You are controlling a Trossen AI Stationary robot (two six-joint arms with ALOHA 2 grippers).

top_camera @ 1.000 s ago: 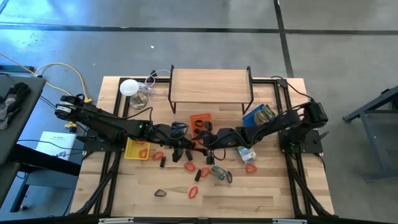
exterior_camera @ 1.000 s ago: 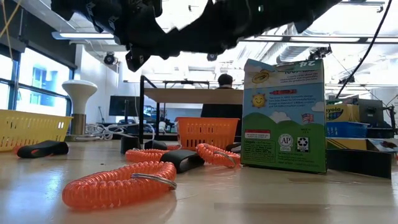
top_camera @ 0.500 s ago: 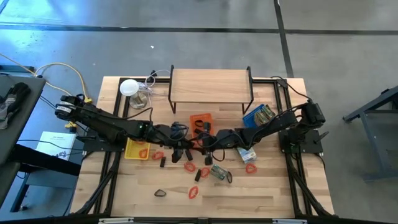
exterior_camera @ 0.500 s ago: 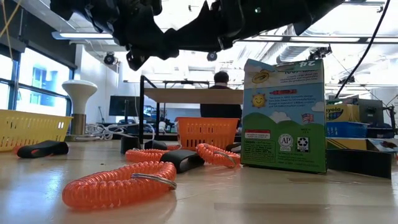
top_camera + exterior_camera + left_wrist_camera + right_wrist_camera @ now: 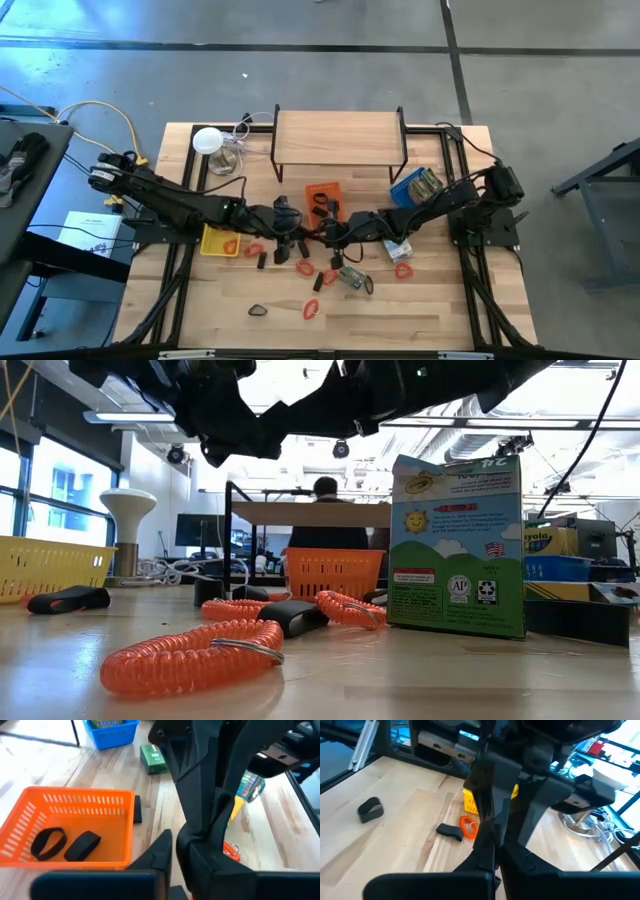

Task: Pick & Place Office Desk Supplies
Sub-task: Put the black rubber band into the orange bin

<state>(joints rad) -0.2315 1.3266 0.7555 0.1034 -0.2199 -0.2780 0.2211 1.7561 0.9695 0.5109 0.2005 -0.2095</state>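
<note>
My left gripper (image 5: 300, 232) and my right gripper (image 5: 325, 232) meet tip to tip in the air over the table's middle, just nearer than the orange tray (image 5: 322, 195). In the left wrist view the left gripper (image 5: 176, 842) shows a narrow gap. The right gripper (image 5: 495, 855) is shut. What lies between the two is hidden by their dark bodies. Red-orange coiled loops (image 5: 310, 308) and small black pieces (image 5: 258, 310) lie flat on the wood below, and a crayon box stands upright there. Two black pieces (image 5: 65, 842) lie in the orange tray. My right gripper meets my left gripper's tips level, coming from the table's right side. Both grippers' dark bodies cover the meeting place. I cannot tell whether it has a thing between its fingers or touches the left gripper.
A yellow tray (image 5: 218, 240) sits at the left and a blue tray (image 5: 415, 185) at the right. A green and light blue crayon box (image 5: 457, 545) stands by the right arm. A wooden riser shelf (image 5: 338, 135) and a white lamp (image 5: 207, 141) stand at the back.
Both grippers have stayed over the table's middle. My left gripper has rolled a little about the line it points along. A person in the room behind has walked toward the left.
</note>
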